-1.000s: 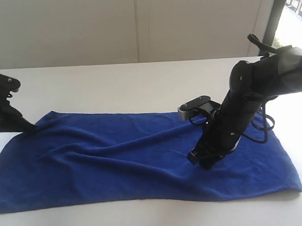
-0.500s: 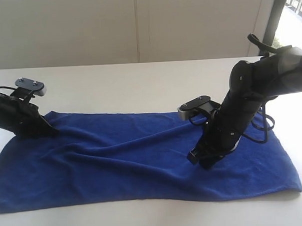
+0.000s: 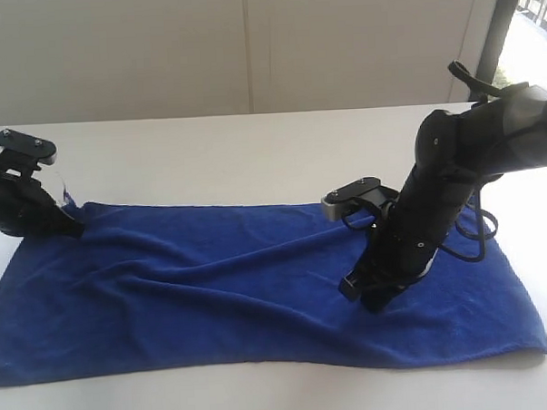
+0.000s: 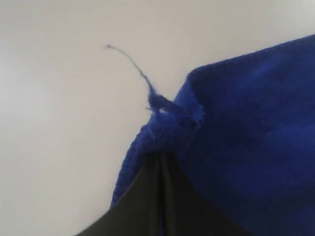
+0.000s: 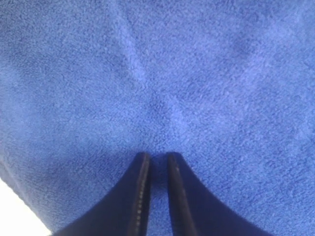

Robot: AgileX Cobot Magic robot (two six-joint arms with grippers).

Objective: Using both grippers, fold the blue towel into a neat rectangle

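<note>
The blue towel (image 3: 241,288) lies spread flat on the white table (image 3: 253,151), with soft wrinkles across its middle. My left gripper (image 3: 76,228) is at the towel's far left corner and is shut on that corner. In the left wrist view the black jaws (image 4: 160,156) meet tightly under the bunched corner of the towel (image 4: 246,123), and a loose thread (image 4: 130,61) sticks out from it. My right gripper (image 3: 372,301) points down onto the right half of the towel. Its fingertips (image 5: 157,156) stand a narrow gap apart, pinching a small ridge of towel (image 5: 172,73).
A white wall (image 3: 248,43) stands behind the table. A dark window frame (image 3: 502,22) is at the far right. Bare table surface runs behind the towel and along its front edge (image 3: 264,396).
The left gripper moved right along the towel's far edge, then back left a little, tugging the corner. The right arm has stayed where it was.
</note>
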